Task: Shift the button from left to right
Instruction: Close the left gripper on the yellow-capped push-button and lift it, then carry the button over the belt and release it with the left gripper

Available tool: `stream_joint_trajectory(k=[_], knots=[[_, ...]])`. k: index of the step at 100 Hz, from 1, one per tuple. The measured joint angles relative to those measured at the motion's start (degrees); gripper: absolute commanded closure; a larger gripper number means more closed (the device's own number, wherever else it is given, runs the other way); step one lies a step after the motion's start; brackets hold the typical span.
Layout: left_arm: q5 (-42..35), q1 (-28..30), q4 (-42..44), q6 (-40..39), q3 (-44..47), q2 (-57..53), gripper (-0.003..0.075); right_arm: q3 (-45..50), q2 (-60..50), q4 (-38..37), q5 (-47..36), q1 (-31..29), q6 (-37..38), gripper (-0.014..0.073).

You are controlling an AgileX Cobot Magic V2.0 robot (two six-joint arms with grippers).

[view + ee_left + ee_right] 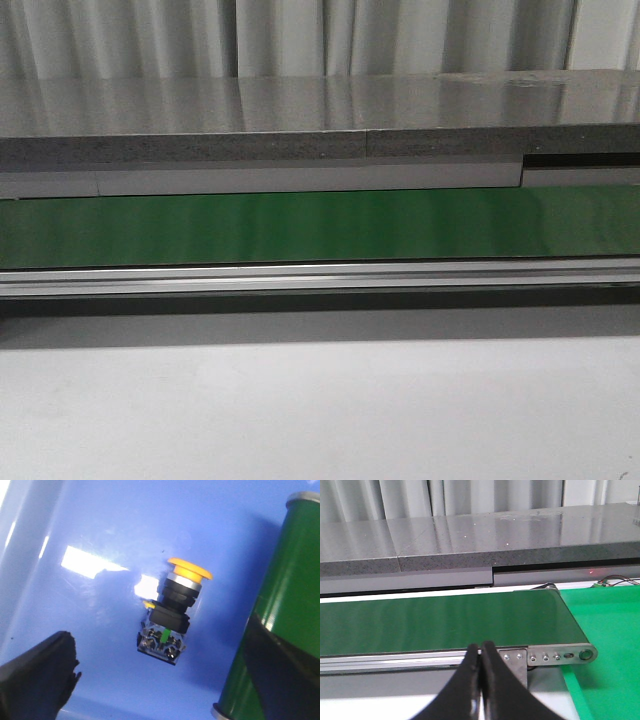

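The front camera looks forward, low over the white table (320, 410), at the long side of the green conveyor belt (320, 225). The right wrist camera also faces forward and shares this belt (445, 620), showing its right end. The left wrist camera looks down, very near, on a blue surface (100, 530).

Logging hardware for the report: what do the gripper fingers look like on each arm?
Only fingers show. Right gripper: two matte black fingers, curved, tapering to thin tips. Left gripper: two chunky black fingers, the left one with a rough, angular edge; the other is at the lower right of the frame. No cables, markings or sleeves visible. The front view shows neither arm.
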Motion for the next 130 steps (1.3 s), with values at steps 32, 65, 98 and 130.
stream_joint_trajectory(k=[32, 65, 98, 130], knots=[[-1.05, 1.18, -1.34, 0.00, 0.00, 1.88, 0.0069, 0.00, 0.00, 0.00, 0.00, 0.00, 0.00, 0.0660], [-1.50, 1.08, -1.85, 0.00, 0.00, 7.25, 0.0069, 0.00, 0.00, 0.00, 0.00, 0.00, 0.00, 0.0660], [-3.17, -1.19, -1.94, 0.34, -0.04, 11.47, 0.0085, 0.00, 0.00, 0.00, 0.00, 0.00, 0.00, 0.0660], [-4.07, -1.30, -0.77, 0.43, -0.73, 14.21, 0.0375, 0.00, 0.00, 0.00, 0.00, 0.00, 0.00, 0.0660]])
